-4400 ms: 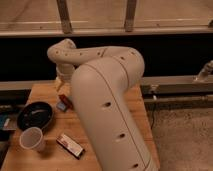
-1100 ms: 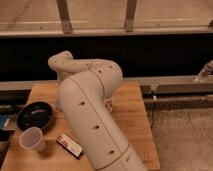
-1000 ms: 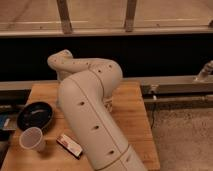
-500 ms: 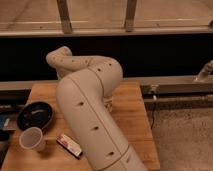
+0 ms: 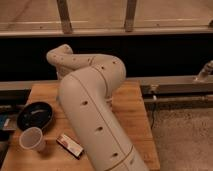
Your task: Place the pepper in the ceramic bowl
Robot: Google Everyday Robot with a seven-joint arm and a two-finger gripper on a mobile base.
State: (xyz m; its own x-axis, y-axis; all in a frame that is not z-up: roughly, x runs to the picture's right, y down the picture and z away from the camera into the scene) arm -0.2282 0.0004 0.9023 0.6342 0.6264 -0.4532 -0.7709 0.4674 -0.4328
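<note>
The ceramic bowl [image 5: 23,123] is round, black and glossy, and sits on the left side of the wooden table [image 5: 131,112]. A pale streak shows inside the bowl. The pepper is hidden or out of view. My gripper is hidden behind my own large cream arm [image 5: 92,112], which bends from the elbow [image 5: 61,56] down over the middle of the table. I cannot see what the gripper holds.
A white paper cup [image 5: 32,139] stands in front of the bowl. A flat red-and-white packet [image 5: 70,146] lies near the table's front edge beside the arm. A blue object [image 5: 4,123] shows at the left edge. A dark wall and metal rail run behind the table.
Since the earliest frame the arm has swung left and now covers the spot beside the bowl where a small reddish thing lay. In the last second it has barely moved.
</note>
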